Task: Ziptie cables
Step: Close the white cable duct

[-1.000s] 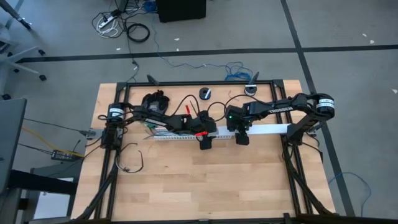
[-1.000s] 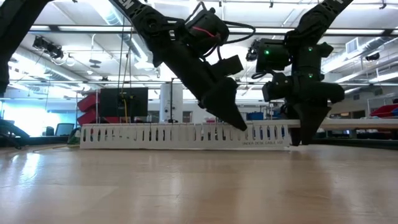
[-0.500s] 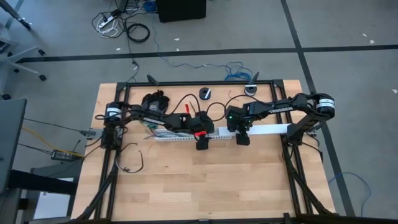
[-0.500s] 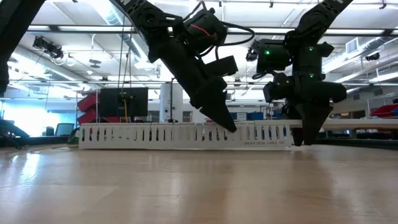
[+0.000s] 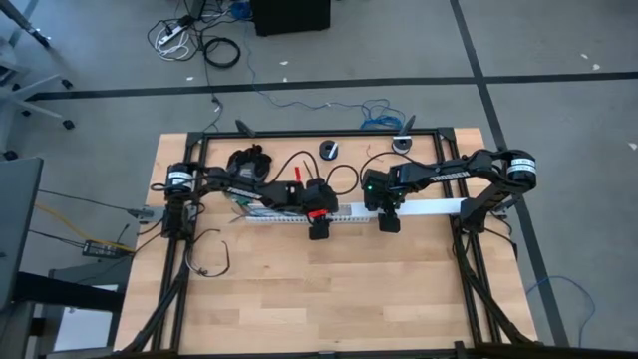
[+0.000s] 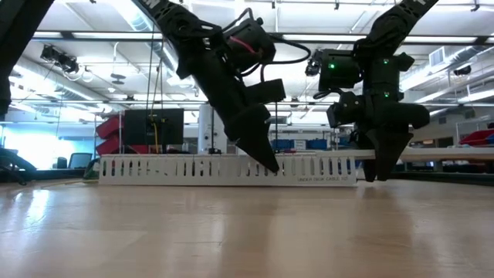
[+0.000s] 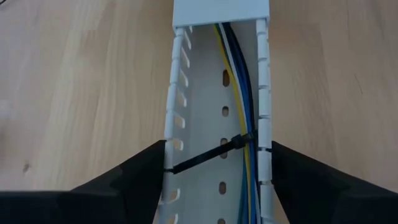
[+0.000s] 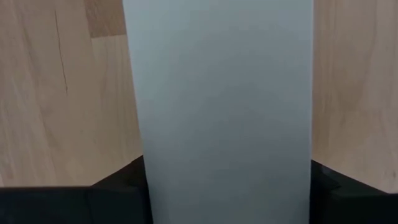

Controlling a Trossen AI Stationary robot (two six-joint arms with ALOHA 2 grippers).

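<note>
Left gripper point(image 7: 217, 180) straddles the long white slotted plastic duct point(image 7: 177, 118) at frame bottom, fingers apart; coloured cables point(image 7: 239, 93) lie inside under a black ziptie point(image 7: 214, 152); right gripper point(image 5: 388, 221), mid-right, clamps the duct's smooth white lid point(image 8: 217, 93); I'd keep the duct pinned and centred.

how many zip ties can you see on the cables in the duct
1: a black zip tie crosses the white slotted duct and wraps the cables by one wall, between the left gripper's fingers. Others may be hidden elsewhere.

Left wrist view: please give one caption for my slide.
Open left gripper straddles white slotted plastic duct; black zip tie binds coloured cables.
</note>
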